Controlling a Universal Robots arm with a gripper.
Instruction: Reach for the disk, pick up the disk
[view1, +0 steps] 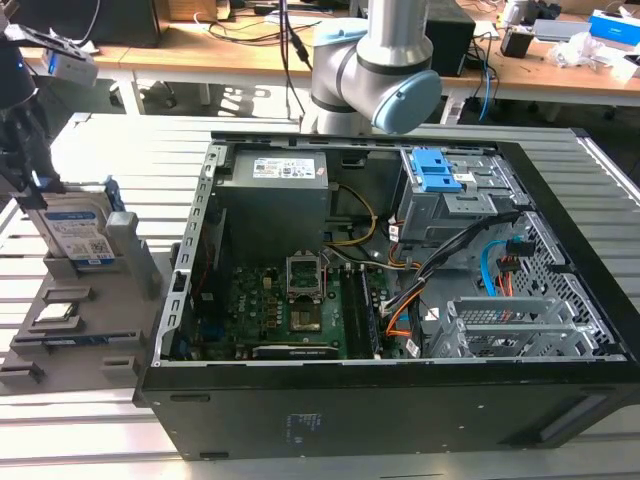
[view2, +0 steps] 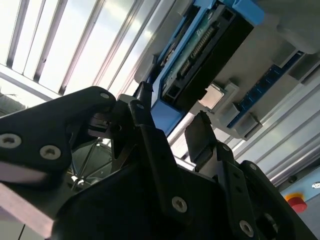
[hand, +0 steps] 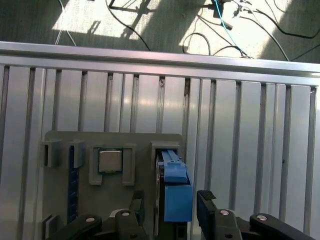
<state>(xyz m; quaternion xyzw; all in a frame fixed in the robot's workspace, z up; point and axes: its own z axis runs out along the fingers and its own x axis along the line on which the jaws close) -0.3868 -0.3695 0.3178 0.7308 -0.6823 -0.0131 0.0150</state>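
The disk stands on edge in a slot of the grey holder at the exterior view's left, its white-and-blue label facing out. My gripper hangs just above its top edge. In both wrist views the black fingers stand apart on either side of the disk's blue side rail, with a gap still showing beside it. My gripper is open, and the disk's dark connector edge lies just beyond the fingertips.
A small square silver chip sits in the holder's neighbouring slot. The open computer case stands close to the holder on the exterior view's right, with a blue bracket inside. Ribbed aluminium table surrounds the holder.
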